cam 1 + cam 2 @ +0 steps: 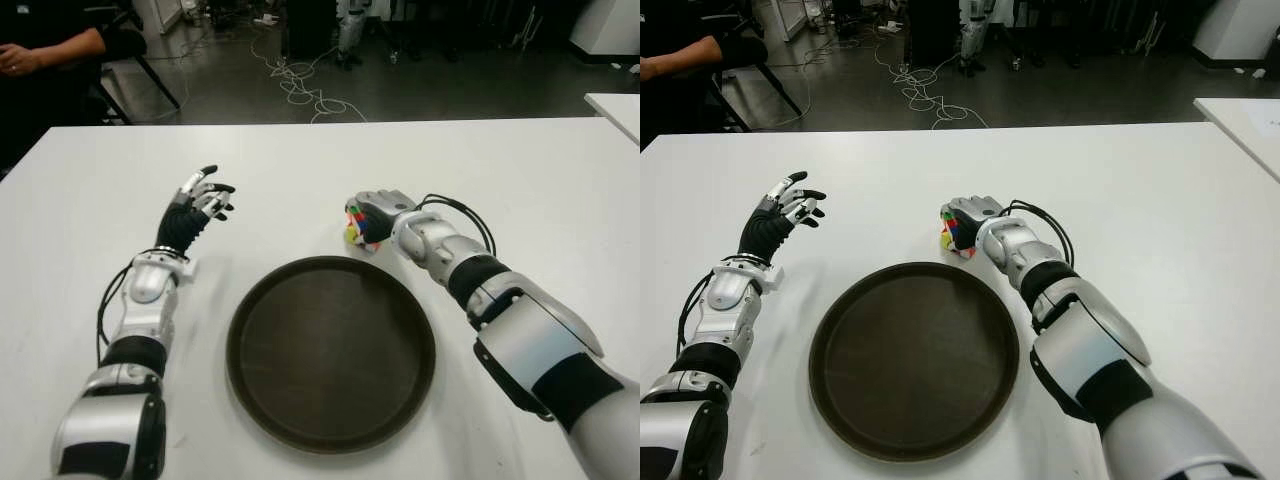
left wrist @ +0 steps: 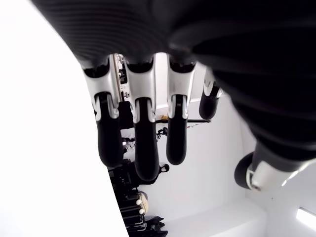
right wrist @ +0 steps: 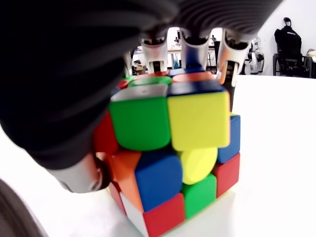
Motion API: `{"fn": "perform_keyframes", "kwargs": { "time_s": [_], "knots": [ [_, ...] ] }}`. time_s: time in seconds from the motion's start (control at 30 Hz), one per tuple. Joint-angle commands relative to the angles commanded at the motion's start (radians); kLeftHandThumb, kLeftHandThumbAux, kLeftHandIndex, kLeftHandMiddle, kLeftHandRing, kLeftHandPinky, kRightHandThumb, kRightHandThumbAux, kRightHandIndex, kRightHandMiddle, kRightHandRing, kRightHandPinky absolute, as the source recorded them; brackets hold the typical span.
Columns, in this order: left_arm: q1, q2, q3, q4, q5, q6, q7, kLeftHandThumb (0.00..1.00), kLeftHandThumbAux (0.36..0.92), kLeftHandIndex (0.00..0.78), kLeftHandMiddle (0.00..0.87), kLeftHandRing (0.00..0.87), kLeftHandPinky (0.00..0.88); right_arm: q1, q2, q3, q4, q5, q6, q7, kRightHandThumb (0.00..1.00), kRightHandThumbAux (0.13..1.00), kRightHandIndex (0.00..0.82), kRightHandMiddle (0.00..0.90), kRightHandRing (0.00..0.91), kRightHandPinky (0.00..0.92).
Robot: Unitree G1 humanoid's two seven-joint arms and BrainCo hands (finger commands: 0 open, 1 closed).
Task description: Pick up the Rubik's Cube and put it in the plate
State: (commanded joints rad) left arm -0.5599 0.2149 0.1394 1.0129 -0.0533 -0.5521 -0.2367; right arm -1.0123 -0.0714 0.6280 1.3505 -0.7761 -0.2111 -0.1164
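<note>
I've got the right hand (image 1: 378,212) w/ fingers (image 3: 190,47) wrapped around the Rubik's Cube (image 3: 170,153), cube sitting on the table (image 1: 500,170) just behind the plate (image 1: 330,350) rim. Left hand (image 1: 200,205) is raised left of plate, fingers spread, holding nothing

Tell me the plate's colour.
Dark brown plate, plain, no pattern. Left eye view shows it best.

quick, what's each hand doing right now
Left hand: open, holding nothing.
Right hand: closed around the Rubik's Cube on the table.
</note>
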Motion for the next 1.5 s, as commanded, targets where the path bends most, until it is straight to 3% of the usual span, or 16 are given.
{"fn": "perform_keyframes", "kwargs": {
  "time_s": [0.4, 0.73, 1.13, 1.5],
  "knots": [
    [0.002, 0.003, -0.004, -0.002, 0.007, 0.002, 0.005, 0.101, 0.545, 0.119, 0.334, 0.42, 0.438, 0.0, 0.0, -0.002, 0.001, 0.0, 0.002, -0.011, 0.676, 0.742, 0.419, 0.583, 0.597, 0.575],
    [0.003, -0.001, 0.001, -0.009, -0.001, 0.009, 0.003, 0.117, 0.585, 0.12, 0.349, 0.432, 0.454, 0.0, -0.001, -0.006, 0.002, 0.002, -0.001, -0.011, 0.676, 0.743, 0.418, 0.576, 0.601, 0.593],
    [0.003, 0.002, -0.004, -0.011, 0.008, 0.01, 0.01, 0.099, 0.557, 0.129, 0.343, 0.432, 0.456, -0.001, -0.004, -0.009, 0.002, 0.003, -0.01, -0.024, 0.676, 0.743, 0.418, 0.586, 0.606, 0.604],
    [0.001, 0.0, -0.004, -0.005, 0.008, 0.003, 0.007, 0.108, 0.549, 0.129, 0.342, 0.426, 0.445, -0.047, -0.007, -0.021, -0.02, 0.012, -0.032, -0.02, 0.676, 0.742, 0.42, 0.617, 0.638, 0.636]
  ]
}}
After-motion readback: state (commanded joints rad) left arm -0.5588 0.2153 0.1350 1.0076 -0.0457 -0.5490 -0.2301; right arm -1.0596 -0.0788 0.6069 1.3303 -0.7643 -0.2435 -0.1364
